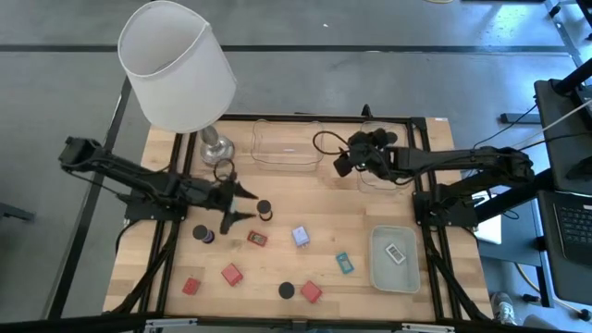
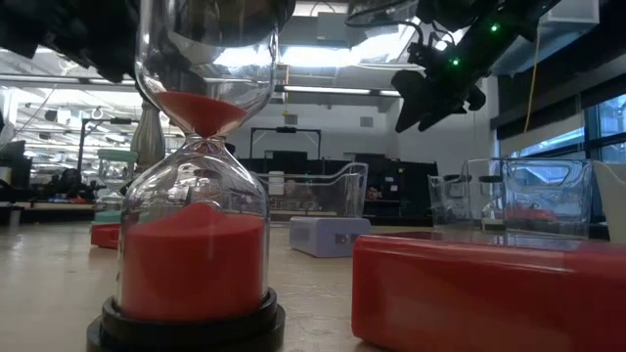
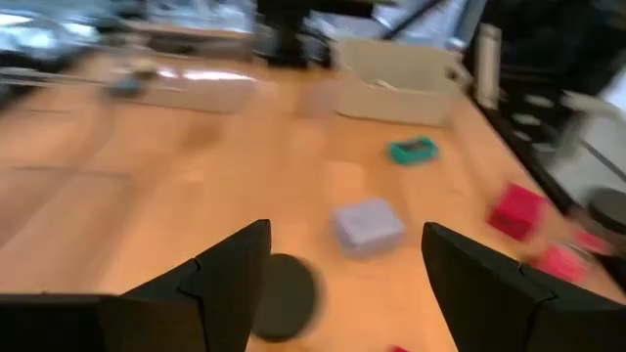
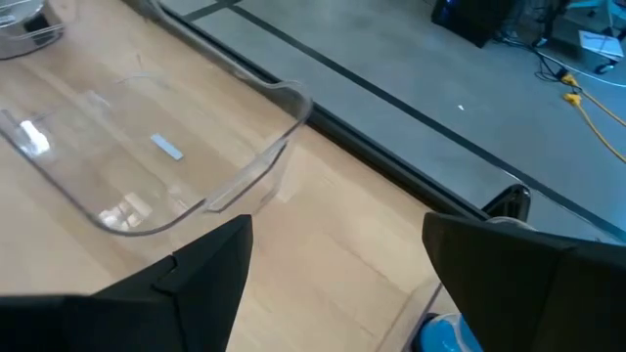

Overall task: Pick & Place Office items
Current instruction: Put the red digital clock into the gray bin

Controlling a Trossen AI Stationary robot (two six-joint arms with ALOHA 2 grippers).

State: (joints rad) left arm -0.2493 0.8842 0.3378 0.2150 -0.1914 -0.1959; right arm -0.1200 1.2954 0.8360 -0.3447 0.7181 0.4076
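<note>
Though no writing legible, white-labelled rectangle [image 1: 396, 252] in pale-green tray [image 1: 377, 268].

light: even, bright | left wrist view: motion-blurred | low view: backlit

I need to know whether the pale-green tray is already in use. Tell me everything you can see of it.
The pale-green tray is a shallow, opaque plastic rectangle with rounded corners and a raised rim. It lies flat on the wooden table near the right front corner, long side running front to back. Inside it rests one small flat white rectangle with a dark marking. Nothing else touches it. The teal piece lies just outside, apart from its left wall. Neither gripper is near it.
</note>
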